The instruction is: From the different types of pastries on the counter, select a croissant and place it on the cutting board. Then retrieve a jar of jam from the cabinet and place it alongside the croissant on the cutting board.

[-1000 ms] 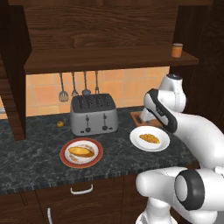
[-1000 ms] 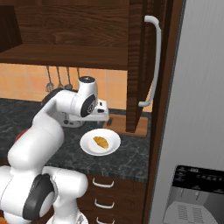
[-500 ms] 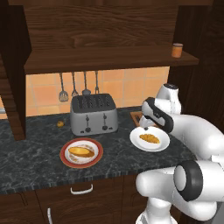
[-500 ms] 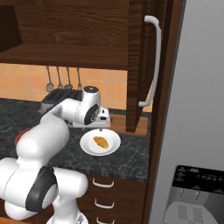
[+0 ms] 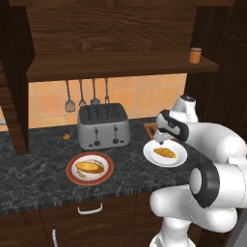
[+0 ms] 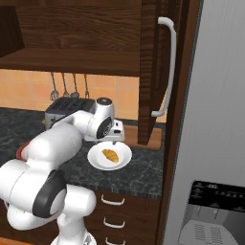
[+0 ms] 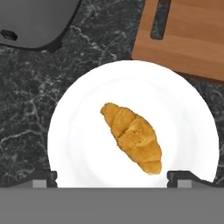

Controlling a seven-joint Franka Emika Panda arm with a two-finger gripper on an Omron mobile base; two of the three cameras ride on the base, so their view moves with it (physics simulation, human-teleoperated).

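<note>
Above croissant [image 7: 133, 137]: end effector [image 7: 113, 177] wide open, empty, touching nothing.

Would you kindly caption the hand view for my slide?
Open gripper hovering over the croissant on its white plate, cutting board beside it on the counter.

Cutting board [image 7: 188, 39] cut off at the hand view's edge.

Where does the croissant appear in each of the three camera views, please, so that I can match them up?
Left base view: the croissant lies right of centre, right of the toaster.
Right base view: the croissant lies left of centre, below the gripper.
Hand view: the croissant lies at the centre.
Shared landmark: the white plate beneath it.
</note>
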